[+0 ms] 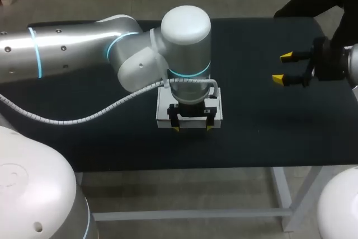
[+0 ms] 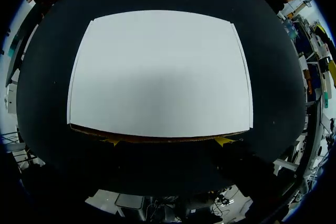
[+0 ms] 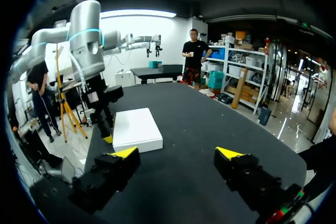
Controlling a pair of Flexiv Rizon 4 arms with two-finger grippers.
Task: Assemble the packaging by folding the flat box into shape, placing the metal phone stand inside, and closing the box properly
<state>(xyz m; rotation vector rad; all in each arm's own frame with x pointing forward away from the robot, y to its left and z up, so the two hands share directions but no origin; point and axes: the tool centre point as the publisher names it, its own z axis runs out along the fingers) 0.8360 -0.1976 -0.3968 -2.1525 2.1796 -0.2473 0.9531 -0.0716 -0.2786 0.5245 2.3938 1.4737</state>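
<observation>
- Dark and matte, the tabletop (image 1: 263, 138) spreads flat and without shine under both of our arms.
- At its middle lies the white box (image 1: 163, 113), directly under our left arm (image 1: 184, 32), which comes down on it from above.
- We judge the folding step done. Our right wrist view shows the box (image 3: 136, 128) as a low, squared block with upright side walls and its lid lying flat.
- We cannot find the metal phone stand in any view, so we cannot tell whether it is inside.
- If the stand is inside, we judge that little is left beyond seating the front edge. If it is not, the box would have to be opened again.
- Our left gripper (image 1: 193, 129) hangs at the near long edge of the box. Its fingers are spread wide and both sit on that same side, so it clasps nothing.
- In the left wrist view only its yellow fingertips (image 2: 112, 140) peep out along that edge, and the white lid (image 2: 160, 72) fills the space ahead of them.
- Our right gripper (image 1: 282, 68) hovers over bare table well to the right of the box, with its fingers apart and nothing between them.
- The lid is smooth, plain and unprinted, with a thin crease running down each short side.
- Along the near edge a narrow brown strip (image 2: 157, 139) of raw board shows under the white face. We therefore take the box for light card that a hard pinch would dent.
</observation>
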